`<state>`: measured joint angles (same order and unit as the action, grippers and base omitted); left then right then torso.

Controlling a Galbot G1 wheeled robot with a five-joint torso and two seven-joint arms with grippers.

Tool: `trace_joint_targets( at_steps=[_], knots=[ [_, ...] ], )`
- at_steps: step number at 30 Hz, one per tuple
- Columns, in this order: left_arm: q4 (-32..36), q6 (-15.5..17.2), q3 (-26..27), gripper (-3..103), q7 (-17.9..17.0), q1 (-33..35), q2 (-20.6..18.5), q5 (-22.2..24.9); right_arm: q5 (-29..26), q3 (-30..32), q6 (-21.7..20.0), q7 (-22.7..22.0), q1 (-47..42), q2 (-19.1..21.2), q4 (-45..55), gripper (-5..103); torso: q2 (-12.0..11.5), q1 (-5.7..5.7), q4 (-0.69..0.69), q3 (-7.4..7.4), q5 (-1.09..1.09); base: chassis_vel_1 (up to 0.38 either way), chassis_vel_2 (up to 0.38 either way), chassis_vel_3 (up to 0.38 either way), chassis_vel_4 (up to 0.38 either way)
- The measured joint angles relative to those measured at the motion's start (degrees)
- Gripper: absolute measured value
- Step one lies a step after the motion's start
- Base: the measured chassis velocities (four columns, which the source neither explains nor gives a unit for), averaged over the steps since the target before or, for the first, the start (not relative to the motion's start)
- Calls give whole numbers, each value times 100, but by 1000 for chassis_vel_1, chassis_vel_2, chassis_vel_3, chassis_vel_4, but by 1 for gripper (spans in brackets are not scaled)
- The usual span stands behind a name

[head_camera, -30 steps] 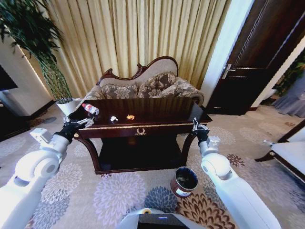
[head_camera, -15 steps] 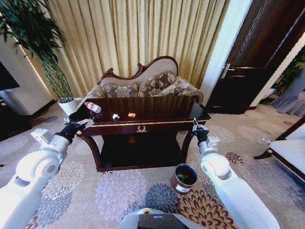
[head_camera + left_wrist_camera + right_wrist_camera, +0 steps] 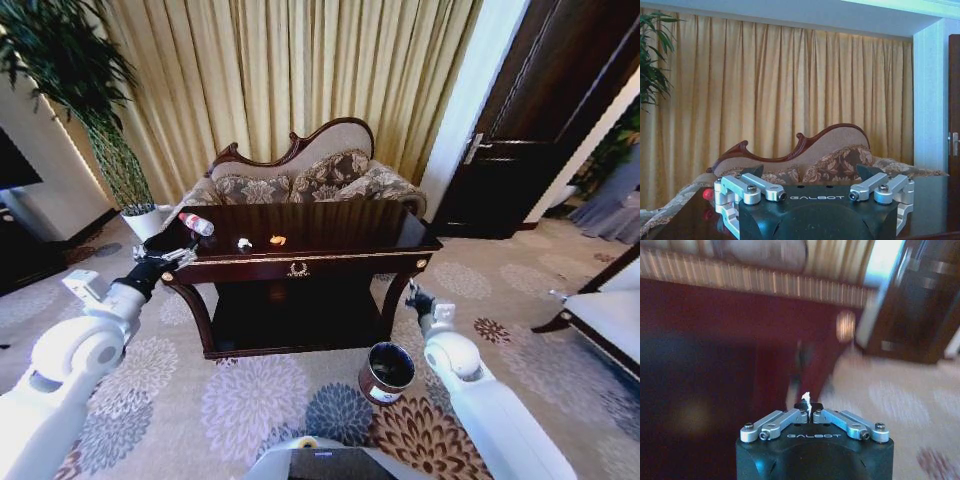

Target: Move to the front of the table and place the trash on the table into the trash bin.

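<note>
While the robot faces the table (image 3: 300, 262) head-on:
Left gripper (image 3: 166, 258): jaws wide, at the table's left front corner, just short of the bottle (image 3: 196, 224).
Right gripper (image 3: 809, 409): pinched tight on a white sliver — low beside the right front leg.
Trash: white scrap (image 3: 243, 243), orange scrap (image 3: 277, 240) mid-tabletop.
Bin (image 3: 386, 372): on the carpet, front right.

Head overview; wrist close-ups toward table (image 3: 300, 245)

The dark glossy surface (image 3: 330, 225) with gold trim carries a clear bottle (image 3: 196, 224) with a red cap lying at its left end, a crumpled white scrap (image 3: 244, 243) and an orange scrap (image 3: 277, 240) nearby. The round brown trash bin (image 3: 386, 372) stands on the carpet below, front right.
</note>
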<state>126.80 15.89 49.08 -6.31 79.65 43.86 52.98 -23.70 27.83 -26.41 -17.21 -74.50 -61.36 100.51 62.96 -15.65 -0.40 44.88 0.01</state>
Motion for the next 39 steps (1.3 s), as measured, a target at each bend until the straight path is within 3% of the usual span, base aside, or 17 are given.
trace_joint_targets(
  at_steps=[5,9,15,19,21,22,23,26,29,33,34,36,39],
  knots=[
    [24,-11,27,100,9,-4,21,1,501,-35,-115,210,140,-300,-1142,1,0,0,-2,0,0,0,0,0,0],
    [93,-12,99,100,8,4,36,27,943,0,117,214,571,-595,-2257,1,0,0,1,0,0,0,0,0,0],
    [142,-18,241,100,7,127,69,50,1375,104,190,272,830,-876,-2905,-1,0,0,1,0,0,0,0,0,0],
    [158,-27,283,100,7,169,69,53,1441,125,297,307,823,-929,-2947,14,0,0,0,0,-2,0,0,0,0],
    [172,-28,276,100,7,167,73,53,1451,133,322,308,818,-936,-2937,14,0,0,0,0,-1,0,0,0,0],
    [195,-28,253,100,7,165,81,53,1454,142,336,311,812,-943,-2896,25,0,0,-1,0,0,0,0,0,0],
    [195,-28,253,100,7,165,81,53,1454,142,336,311,812,-943,-2896,25,0,0,-1,0,0,0,0,0,0],
    [218,-28,211,100,8,164,90,46,1454,141,383,310,814,-944,-2812,41,0,0,0,0,-1,0,0,0,0],
    [218,-28,209,100,8,159,91,45,1454,135,405,307,817,-944,-2801,46,0,0,0,0,-1,0,0,0,0],
    [190,-28,208,100,8,119,89,47,1363,94,645,256,805,-967,-2648,68,0,0,0,0,0,0,0,0,0],
    [190,-28,208,100,8,119,89,47,1363,94,645,256,805,-967,-2648,68,0,0,0,0,0,0,0,0,0],
    [190,-28,206,100,8,109,88,49,1192,75,837,255,763,-966,-2442,73,0,0,0,0,0,0,0,0,0],
    [211,-28,192,100,7,97,104,53,970,29,1848,304,531,-935,-1422,90,0,0,1,0,-2,0,0,0,0]
  ],
)
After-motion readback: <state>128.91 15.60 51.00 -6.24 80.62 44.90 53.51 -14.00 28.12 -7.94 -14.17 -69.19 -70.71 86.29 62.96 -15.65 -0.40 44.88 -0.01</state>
